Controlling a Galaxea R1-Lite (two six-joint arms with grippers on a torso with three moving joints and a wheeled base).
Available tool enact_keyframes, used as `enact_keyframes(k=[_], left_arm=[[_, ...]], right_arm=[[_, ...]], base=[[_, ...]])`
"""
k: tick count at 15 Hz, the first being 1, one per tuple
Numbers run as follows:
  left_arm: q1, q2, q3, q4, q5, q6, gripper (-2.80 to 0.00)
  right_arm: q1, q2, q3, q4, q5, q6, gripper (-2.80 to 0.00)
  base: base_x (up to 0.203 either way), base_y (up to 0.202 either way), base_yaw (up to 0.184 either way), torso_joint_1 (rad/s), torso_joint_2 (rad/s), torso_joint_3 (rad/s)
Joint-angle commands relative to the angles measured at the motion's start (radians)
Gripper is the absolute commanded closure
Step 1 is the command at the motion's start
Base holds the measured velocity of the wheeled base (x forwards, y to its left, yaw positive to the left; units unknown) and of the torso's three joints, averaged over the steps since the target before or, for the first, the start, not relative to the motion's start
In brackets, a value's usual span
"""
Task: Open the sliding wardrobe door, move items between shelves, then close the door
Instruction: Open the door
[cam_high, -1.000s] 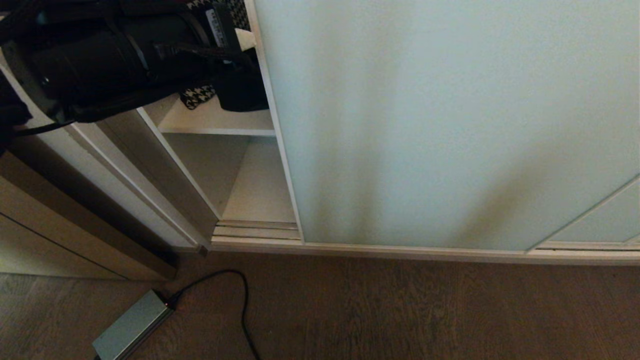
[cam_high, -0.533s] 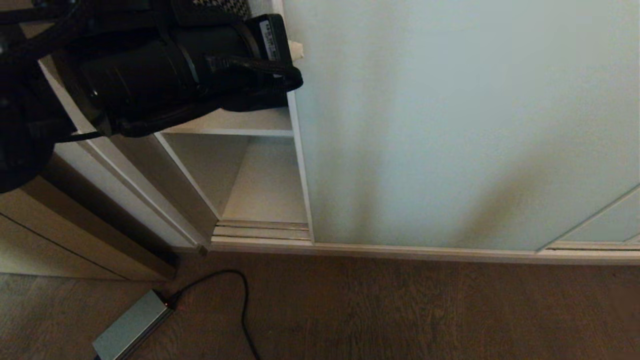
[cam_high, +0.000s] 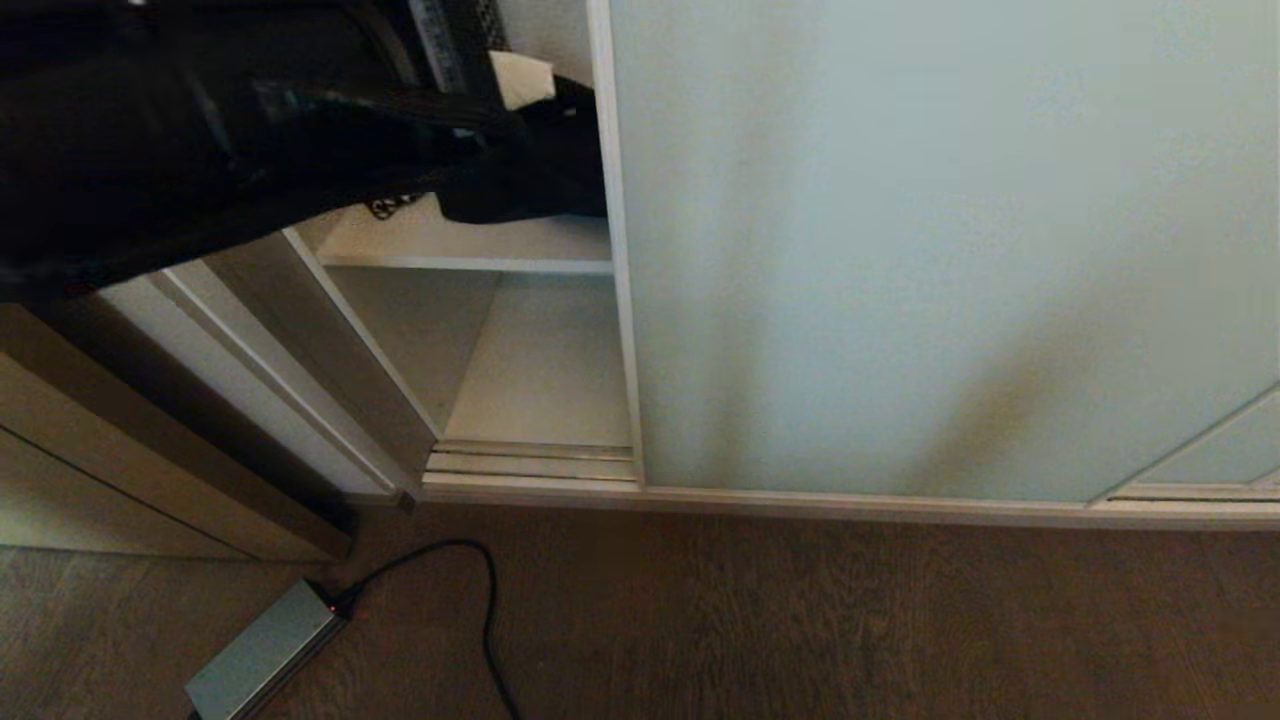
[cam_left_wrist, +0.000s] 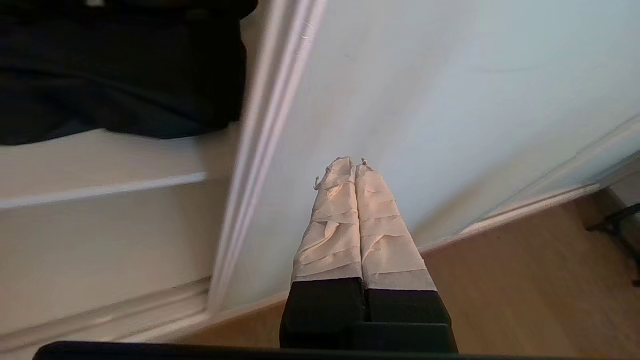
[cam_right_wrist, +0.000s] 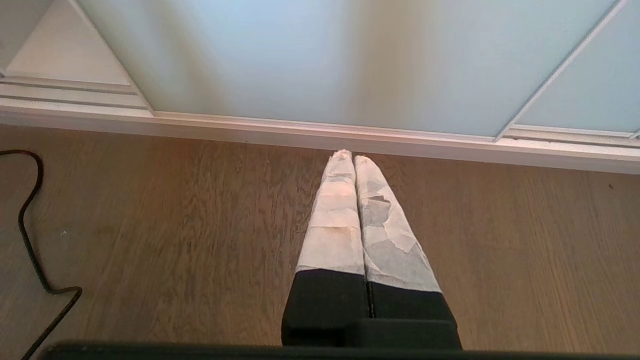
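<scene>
Your sliding wardrobe door (cam_high: 930, 250) fills the frame's right and centre: pale blue-green frosted glass, long axis vertical, off-white frame edge bordering the opening. Black bag (cam_high: 530, 170) sits upper left on a white shelf (cam_high: 470, 250). Left gripper (cam_left_wrist: 355, 165) pressed closed, empty, before the glass; right gripper (cam_right_wrist: 352, 157) closed, empty, above the floor (cam_right_wrist: 150, 225).

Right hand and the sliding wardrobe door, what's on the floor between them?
Only bare wood floor up to the door's bottom track, in the right wrist view. The right hand is shut.
</scene>
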Motion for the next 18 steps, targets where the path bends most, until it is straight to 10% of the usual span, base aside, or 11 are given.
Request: enact_keyframes(k=[1,18], left_arm=[[0.002,-0.177,0.043,0.072,0.018,0.0,0.0],[0.099,0.408,-0.52,-0.028,0.106,0.065,0.0]], right_arm=[[0.0,0.0,0.001,0.0,0.0,0.0,0.0],[0.0,0.0,0.0,0.0,0.0,0.0,0.0]], base=[[0.0,0.0,0.0,0.0,0.0,0.0],[0.0,0.0,0.0,0.0,0.0,0.0]])
